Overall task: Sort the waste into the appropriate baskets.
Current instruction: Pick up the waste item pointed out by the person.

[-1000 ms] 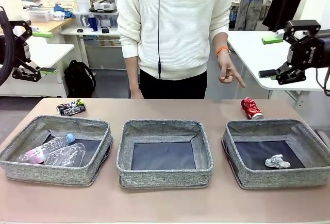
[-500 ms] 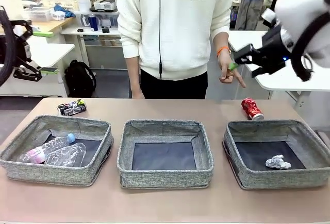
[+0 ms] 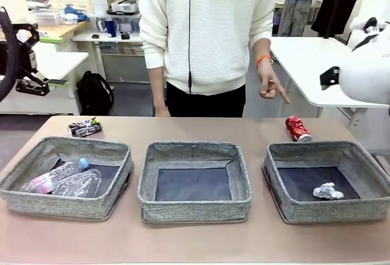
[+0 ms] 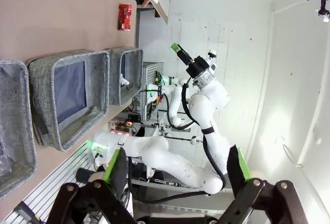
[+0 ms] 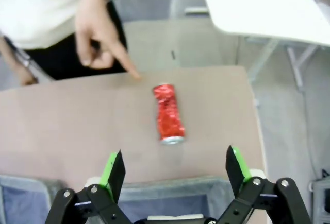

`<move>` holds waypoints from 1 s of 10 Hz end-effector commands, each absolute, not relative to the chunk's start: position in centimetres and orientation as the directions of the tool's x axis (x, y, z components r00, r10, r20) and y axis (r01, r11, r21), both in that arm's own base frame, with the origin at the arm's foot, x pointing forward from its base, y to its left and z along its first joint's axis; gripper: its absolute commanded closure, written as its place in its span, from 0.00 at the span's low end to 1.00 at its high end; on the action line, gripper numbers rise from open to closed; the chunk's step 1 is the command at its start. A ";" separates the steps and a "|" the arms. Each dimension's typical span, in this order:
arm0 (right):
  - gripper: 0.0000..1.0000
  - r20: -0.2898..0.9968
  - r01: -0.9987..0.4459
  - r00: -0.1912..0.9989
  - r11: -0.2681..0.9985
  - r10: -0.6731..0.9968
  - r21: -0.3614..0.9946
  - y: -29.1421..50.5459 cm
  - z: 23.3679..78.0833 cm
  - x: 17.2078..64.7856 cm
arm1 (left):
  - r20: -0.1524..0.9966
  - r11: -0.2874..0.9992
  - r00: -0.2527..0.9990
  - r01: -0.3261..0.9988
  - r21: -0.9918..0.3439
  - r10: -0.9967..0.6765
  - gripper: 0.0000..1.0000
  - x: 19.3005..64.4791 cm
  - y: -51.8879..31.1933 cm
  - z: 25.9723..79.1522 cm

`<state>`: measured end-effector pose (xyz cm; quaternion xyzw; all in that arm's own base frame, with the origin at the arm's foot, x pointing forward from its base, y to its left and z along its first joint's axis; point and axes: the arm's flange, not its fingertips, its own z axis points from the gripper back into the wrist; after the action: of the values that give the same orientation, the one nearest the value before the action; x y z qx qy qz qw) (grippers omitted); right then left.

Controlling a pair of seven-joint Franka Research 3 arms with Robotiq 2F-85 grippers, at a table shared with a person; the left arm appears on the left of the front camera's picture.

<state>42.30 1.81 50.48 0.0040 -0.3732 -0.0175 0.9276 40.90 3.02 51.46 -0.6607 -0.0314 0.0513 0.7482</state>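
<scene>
The long tan table [image 3: 195, 243] carries three grey woven baskets in a row, and a person [image 3: 207, 33] in a white sweater stands at its far edge. One hand [image 3: 271, 86] hangs with the forefinger pointing down toward the right. The right arm [image 3: 365, 76] shows in the front view as a white bulk at the right edge, above the table. From the left wrist view it rises tall, its green-padded tip high in the air. The left basket [image 3: 36, 199] holds the clear bottle with blue cap [image 3: 55, 176] and, against it, the clear plastic cup [image 3: 78, 184]. The middle basket [image 3: 194, 211] shows its dark bottom; the right basket [image 3: 332, 215] holds the crumpled white paper ball [image 3: 327, 190]. The right gripper [image 5: 175, 166] has its fingers spread wide with nothing between them. The crushed red can [image 5: 169, 120] lies ahead of them on bare table, centred in the gap, just past that basket's far rim – the person's fingertip is near its upper end, apart from it. The left gripper [image 4: 178, 171] is likewise spread and empty, off the table's left end. The crushed black can [image 3: 84, 127] lies behind the left basket.
</scene>
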 end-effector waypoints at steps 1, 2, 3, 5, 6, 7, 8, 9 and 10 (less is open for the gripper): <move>0.00 0.670 -0.043 0.742 0.994 -0.038 0.103 3.6 50.8 44.0 | -0.033 0.124 0.992 -0.048 -0.991 0.119 0.00 40.7 3.0 51.8; 0.00 0.692 0.029 0.721 0.999 -0.035 0.020 1.8 50.5 42.3 | -0.033 0.124 0.992 -0.048 -0.991 0.119 0.00 40.7 3.0 51.8; 0.00 0.560 0.015 0.827 0.998 -0.049 0.065 1.1 49.3 45.2 | -0.033 0.124 0.992 -0.048 -0.991 0.119 0.00 40.7 3.0 51.8; 0.00 0.392 -0.004 0.920 0.997 -0.027 0.079 -0.3 47.2 50.5 | -0.033 0.124 0.992 -0.048 -0.991 0.119 0.00 40.7 3.0 51.8; 0.00 0.336 -0.020 0.942 0.995 -0.016 0.103 -0.7 46.3 52.3 | -0.033 0.124 0.992 -0.048 -0.991 0.119 0.00 40.7 3.0 51.8; 0.00 0.272 -0.001 0.962 0.994 -0.028 0.105 -1.4 45.1 54.4 | -0.033 0.124 0.992 -0.048 -0.991 0.119 0.00 40.7 3.0 51.8; 0.00 0.228 0.010 0.973 0.993 -0.037 0.119 -2.0 43.9 56.1 | -0.033 0.124 0.992 -0.048 -0.991 0.119 0.00 40.7 3.0 51.8; 0.00 0.182 0.036 0.982 0.995 -0.053 0.096 -2.6 42.4 57.7 | -0.033 0.124 0.992 -0.048 -0.991 0.119 0.00 40.7 3.0 51.8; 0.00 0.129 0.039 0.990 0.994 -0.052 0.102 -3.2 40.6 59.2 | -0.033 0.124 0.992 -0.048 -0.991 0.119 0.00 40.7 3.0 51.8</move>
<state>57.45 -2.36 40.53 0.0507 -0.0879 -0.0265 0.9945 40.91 3.02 51.46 -0.6606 -0.0309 0.0518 0.7483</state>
